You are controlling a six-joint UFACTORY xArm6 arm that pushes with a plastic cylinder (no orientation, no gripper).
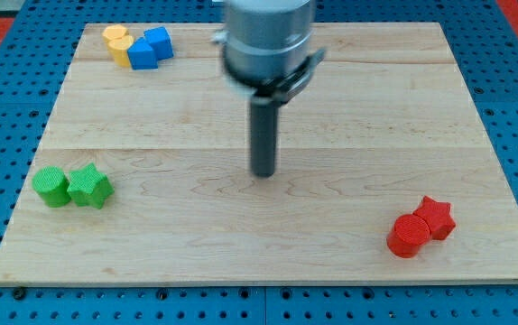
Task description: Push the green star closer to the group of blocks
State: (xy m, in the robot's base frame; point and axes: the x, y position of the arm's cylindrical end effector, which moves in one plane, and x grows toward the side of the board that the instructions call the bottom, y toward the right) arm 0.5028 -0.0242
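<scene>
The green star (90,187) lies near the board's left edge, touching a round green block (51,187) on its left. My tip (263,173) rests on the board near the middle, well to the right of the green star and apart from every block. At the view's top left sits a group: two yellow blocks and two blue blocks (142,54) (159,41) together. At the view's bottom right a round red block (408,236) touches a red star (436,218).
The wooden board (349,108) lies on a blue perforated table (6,90). The arm's grey body (268,41) hangs over the board's top middle and hides part of it.
</scene>
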